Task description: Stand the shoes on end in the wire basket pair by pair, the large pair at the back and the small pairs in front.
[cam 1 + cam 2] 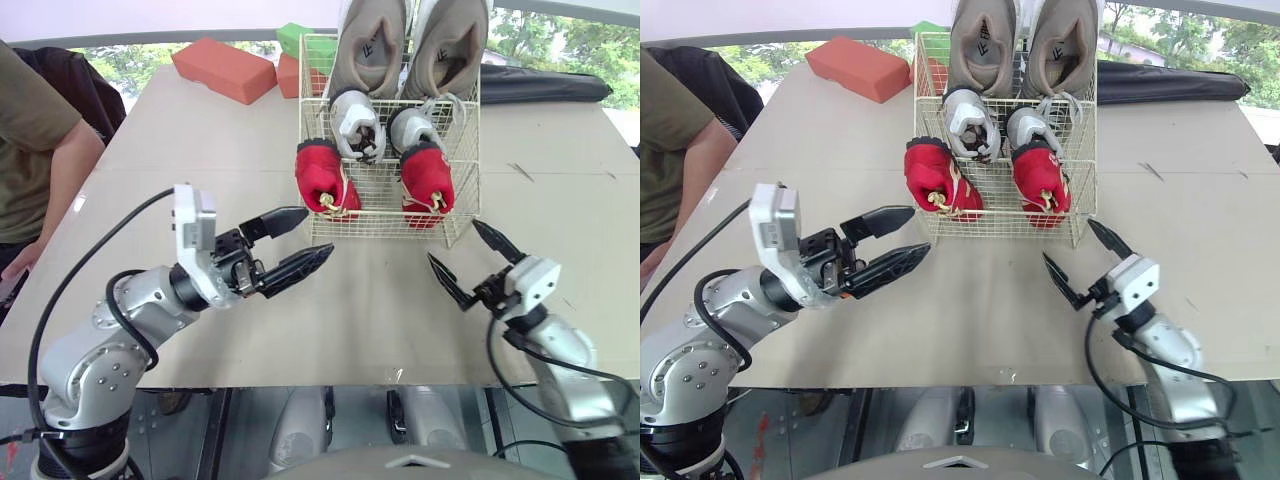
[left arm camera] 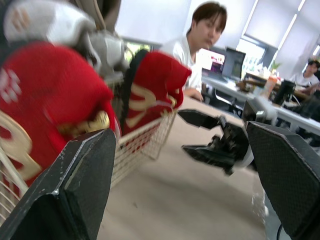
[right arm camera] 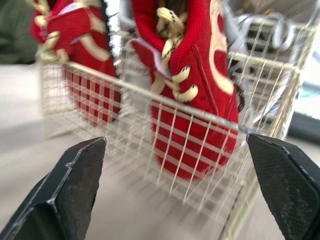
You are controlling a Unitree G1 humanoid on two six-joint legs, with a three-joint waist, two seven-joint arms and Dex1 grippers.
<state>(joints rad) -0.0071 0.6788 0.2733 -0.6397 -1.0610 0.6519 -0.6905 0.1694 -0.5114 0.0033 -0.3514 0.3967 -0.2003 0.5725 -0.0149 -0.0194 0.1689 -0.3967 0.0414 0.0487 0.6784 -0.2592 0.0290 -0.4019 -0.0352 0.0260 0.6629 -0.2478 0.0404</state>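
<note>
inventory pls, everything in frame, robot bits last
wire basket: one, cream, middle of the table's far half
large shoes: one pair, taupe, on end at the basket's back
silver shoes: one small pair, silver-grey, middle row
red shoes: one small pair, red with cream laces, front row
blocks: two, orange-red, far left of the basket
green block: one, behind the orange-red ones
black cloth: one, far right of the basket
table: one, beige
person in olive: one, at the table's left edge
left gripper: black, open, in front of the basket
right gripper: black, open, near the basket's front right corner
</note>
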